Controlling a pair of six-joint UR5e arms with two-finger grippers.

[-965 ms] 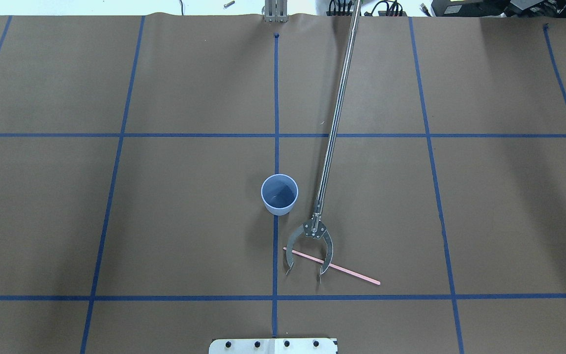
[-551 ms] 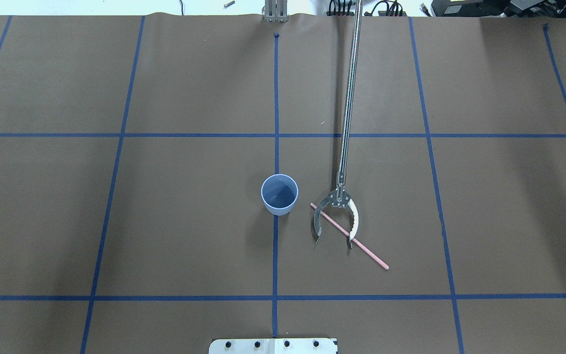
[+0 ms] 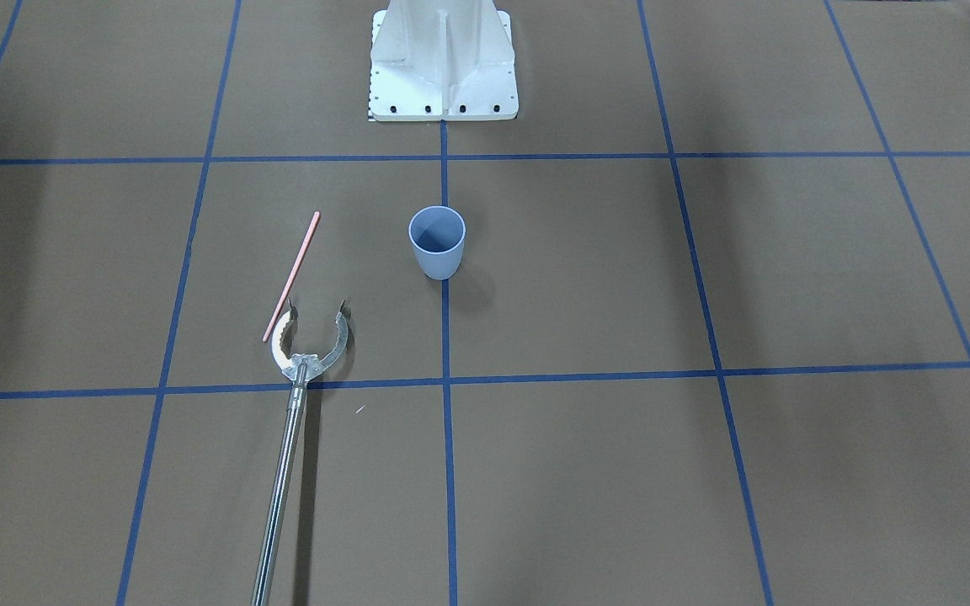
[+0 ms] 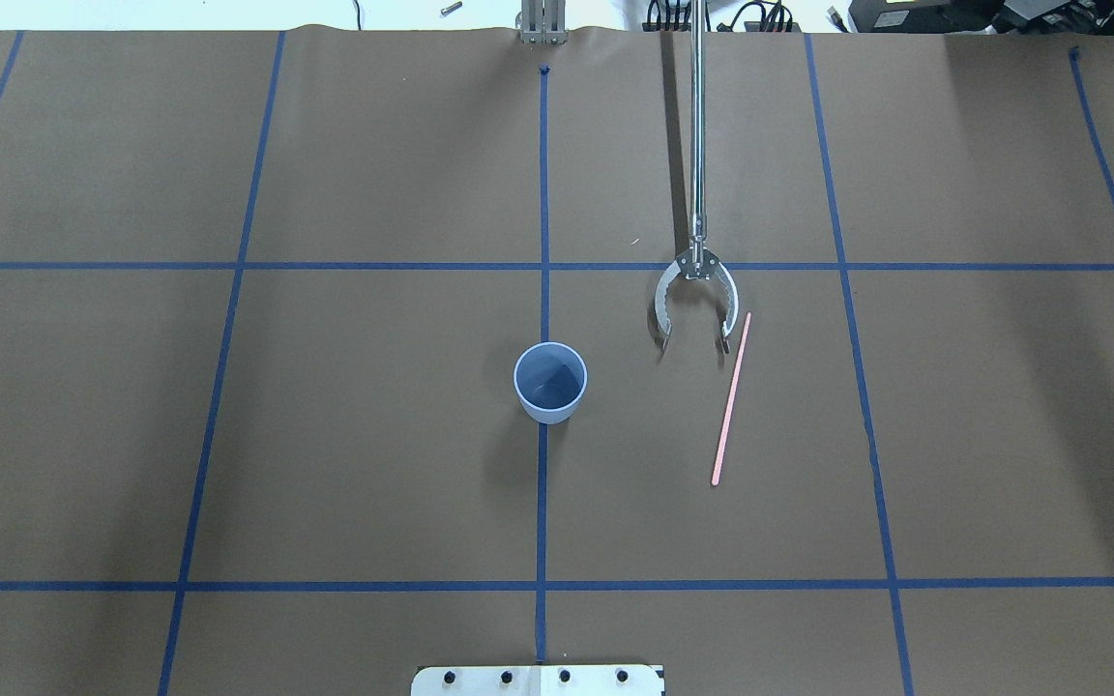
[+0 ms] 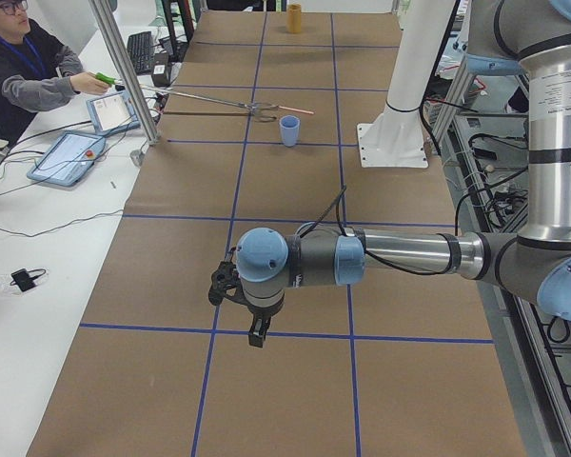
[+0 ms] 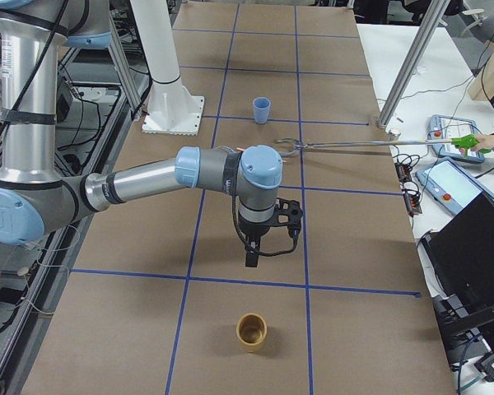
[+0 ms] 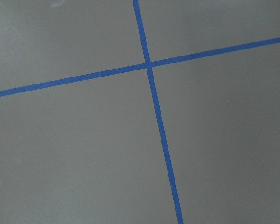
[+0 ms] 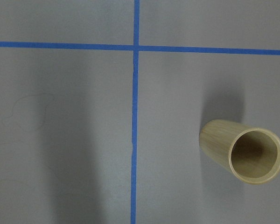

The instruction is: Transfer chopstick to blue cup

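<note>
The salmon-pink chopstick [image 4: 730, 398] lies flat on the brown table, right of the blue cup [image 4: 550, 382]; it also shows in the front view [image 3: 291, 276]. The cup stands upright and empty on the centre tape line [image 3: 437, 241]. My left gripper [image 5: 257, 333] hangs over the table far from both, seen only in the left side view. My right gripper [image 6: 253, 251] hangs near the other end, seen only in the right side view. I cannot tell whether either is open or shut. Neither wrist view shows fingers.
An operator's long metal reacher [image 4: 697, 145] reaches in from the far edge; its open claw [image 4: 699, 269] lies just beside the chopstick's far end [image 3: 300, 367]. A bamboo cup [image 6: 251, 332] stands below my right wrist [image 8: 245, 151]. The operator sits at the far table side [image 5: 19, 67].
The reacher claw has drawn back toward the far edge, dragging the chopstick farther from me and turning it nearly lengthwise. The stick now lies outside the claw. The cup has not moved.
</note>
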